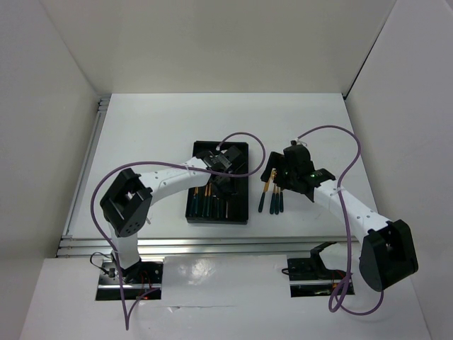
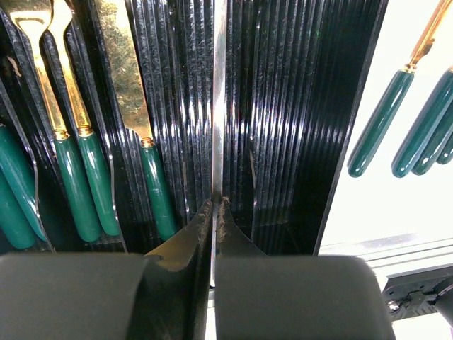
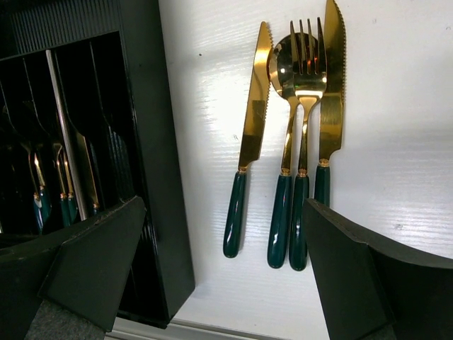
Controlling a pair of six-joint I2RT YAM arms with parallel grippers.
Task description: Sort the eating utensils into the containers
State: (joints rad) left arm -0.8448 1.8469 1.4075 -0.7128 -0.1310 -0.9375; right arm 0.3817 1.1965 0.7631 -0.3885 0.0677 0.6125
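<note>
The black cutlery tray [image 1: 241, 150] lies mid-table. My left gripper [image 2: 217, 202] hangs over it, shut on a thin pale chopstick [image 2: 219, 106] that runs along a ribbed compartment. That chopstick [image 3: 65, 152] also shows in the right wrist view. Forks [image 2: 67, 106] and a knife [image 2: 134, 99] with gold heads and green handles lie in the compartments to its left. Right of the tray, on the white table, lie a knife [image 3: 249, 134], a spoon [image 3: 283, 205], a fork [image 3: 306, 78] and a second knife [image 3: 330, 99]. My right gripper [image 3: 225, 207] stands open above their gold heads, holding nothing.
The tray's right wall [image 3: 152, 177] stands close beside the loose utensils [image 1: 271, 200]. An aluminium rail [image 1: 212, 244] runs along the table's near edge. White walls enclose the table on the left, back and right.
</note>
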